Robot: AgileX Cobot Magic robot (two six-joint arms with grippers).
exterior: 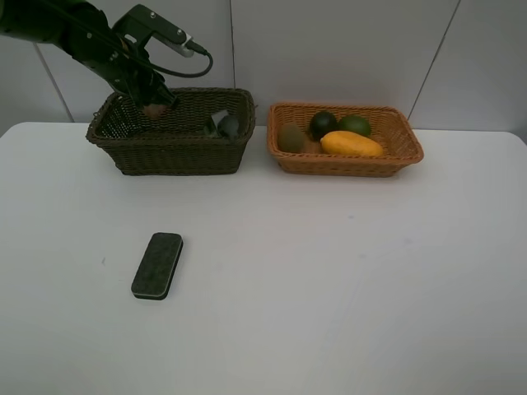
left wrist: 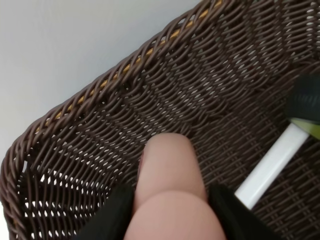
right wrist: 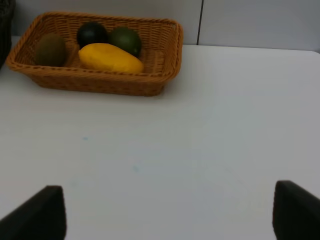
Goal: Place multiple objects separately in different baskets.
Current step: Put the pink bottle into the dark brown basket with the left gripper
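Over dark basket (exterior: 170,132) — left pincer (left wrist: 170,212) (clamping pink bottle (left wrist: 170,185))

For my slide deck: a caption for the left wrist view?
Left gripper lowers the pink bottle into the dark basket, beside the white-handled toy hammer.

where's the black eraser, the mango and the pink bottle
black eraser (exterior: 156,265), exterior high view, middle of its top face
yellow mango (exterior: 352,144), exterior high view, middle of its skin
pink bottle (left wrist: 170,192), left wrist view, its body between the jaws
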